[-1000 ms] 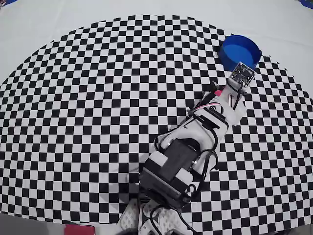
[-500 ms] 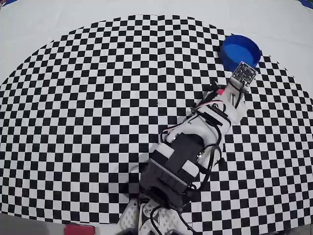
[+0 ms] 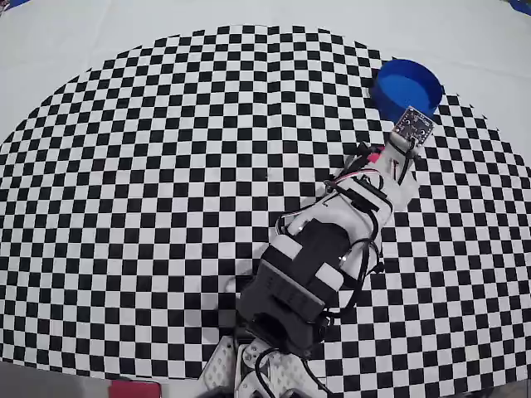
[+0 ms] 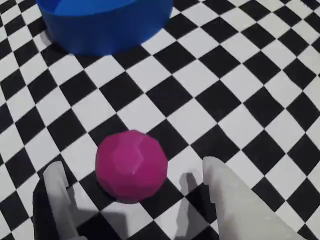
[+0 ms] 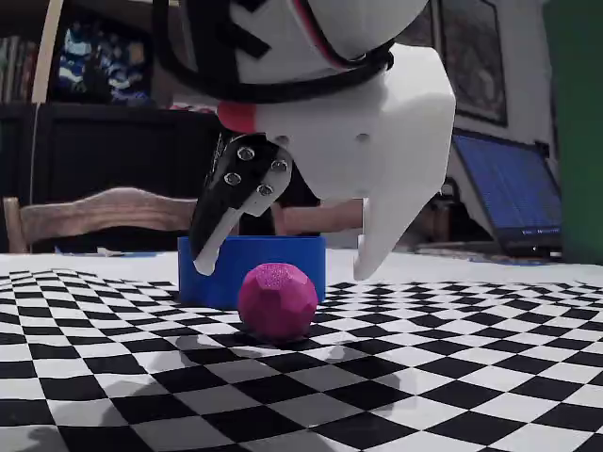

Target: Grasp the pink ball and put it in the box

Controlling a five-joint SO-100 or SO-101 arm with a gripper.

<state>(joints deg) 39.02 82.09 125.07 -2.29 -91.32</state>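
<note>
Your tool (image 5: 283, 268) hangs just above the checkered tabletop (image 3: 166, 166) with its jaws spread wide, one finger (image 4: 60, 195) on the left and the other on the right of the pink ball (image 4: 131, 166) in the wrist view. Neither finger touches the ball; you can see checker squares in the gap on each side. In the fixed view the ball (image 5: 277, 300) rests on the checkered surface, with both fingertips held a little above it and off the cloth, the thin dark finger (image 5: 231, 202) to its left and the broad white one to its right. The box (image 4: 105, 22) stands beyond the ball, apart from it, at the top of the wrist view, and in the fixed view its blue wall (image 5: 212, 268) rises just behind the ball. From overhead you see the arm (image 3: 323, 257) stretched from the bottom edge toward the upper right, its tip ending close beside the box (image 3: 406, 85), which sits near the edge of the checkered area. The ball itself is hidden under the arm in the overhead view.
</note>
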